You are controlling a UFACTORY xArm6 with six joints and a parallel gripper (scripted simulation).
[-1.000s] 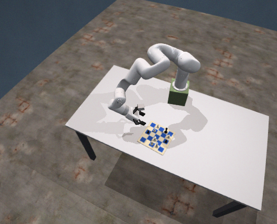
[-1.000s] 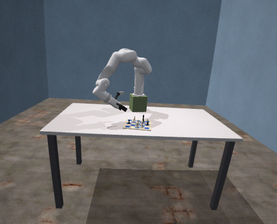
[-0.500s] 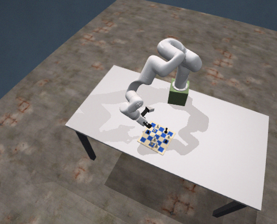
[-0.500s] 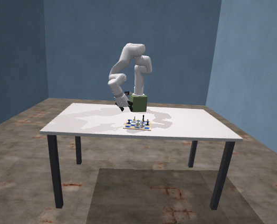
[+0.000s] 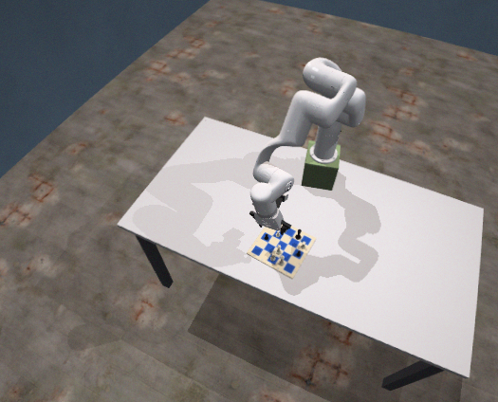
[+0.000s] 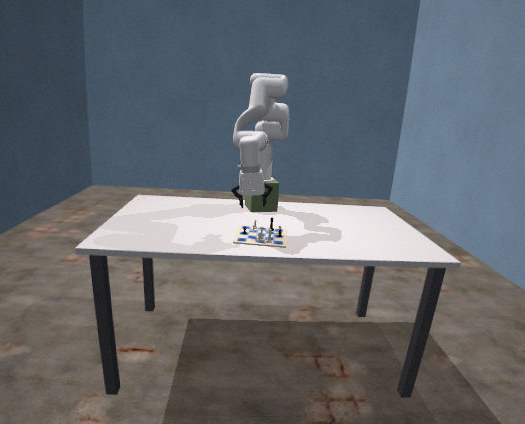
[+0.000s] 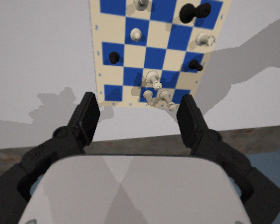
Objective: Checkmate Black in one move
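Observation:
A small blue-and-cream chessboard (image 5: 289, 272) (image 6: 260, 244) (image 7: 115, 31) lies on the white table near its front edge. Several white and black pieces stand on it. In the wrist view a tall black piece (image 7: 188, 11) stands at the far side. Black pawns (image 7: 113, 57) (image 7: 194, 64) stand in the middle rows, and a cluster of white pieces (image 7: 153, 78) stands at the near edge. My gripper (image 5: 278, 228) (image 6: 252, 200) (image 7: 138, 103) is open and empty. It points down, well above the board's edge nearest the arm's base.
The arm stands on a green block (image 5: 321, 171) (image 6: 271, 201) behind the board. The white table (image 5: 408, 284) (image 6: 380, 240) extends far to both sides, and its front edge is close to the board.

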